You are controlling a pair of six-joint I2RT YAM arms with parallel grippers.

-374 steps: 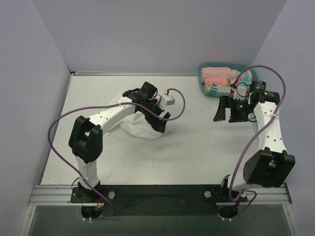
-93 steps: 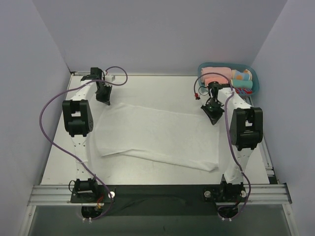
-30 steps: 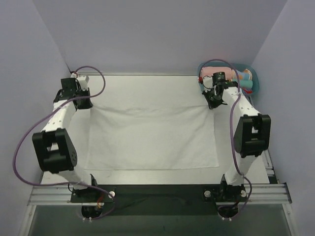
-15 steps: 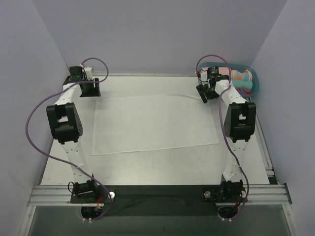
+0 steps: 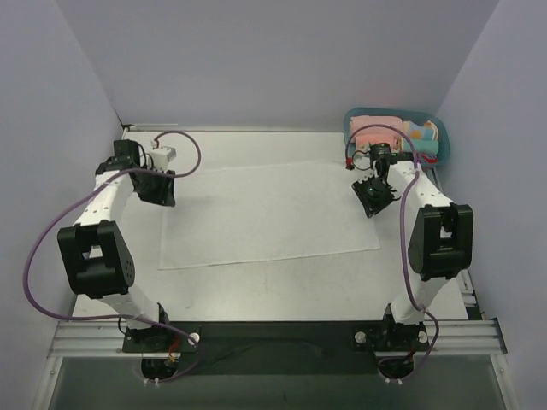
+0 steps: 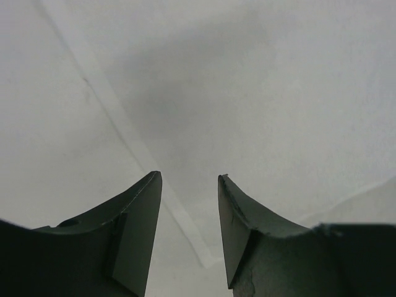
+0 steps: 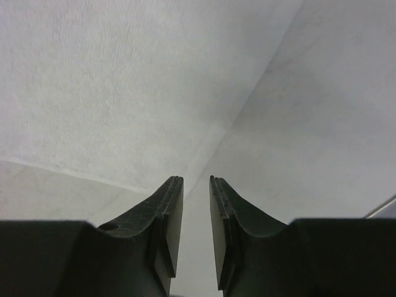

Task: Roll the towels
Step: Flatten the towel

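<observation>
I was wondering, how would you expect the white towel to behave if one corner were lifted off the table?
The towel lies thin and flat on the table, so it would probably droop limply. Its finely textured surface suggests decent grip, not slipperiness. Being so thin, it likely bunches when pushed rather than sliding whole.

White rectangular cloth towel [image 5: 269, 213] lies spread flat mid-table, long side running left to right. Pale flat table [image 5: 282, 290] extends in front of the towel, behind it and to both sides.

Left pincer [image 5: 160, 190] sits over the towel's far left corner. Right pincer [image 5: 373, 196] sits over the towel's right edge, closer to the near corner.

Teal oval plastic basket [image 5: 348, 128] stands at the table's far right corner, behind the right pincer, apart from the towel. Pink rolled cloth [image 5: 376, 135] lies inside it on the left, with more rolls to its right.
</observation>
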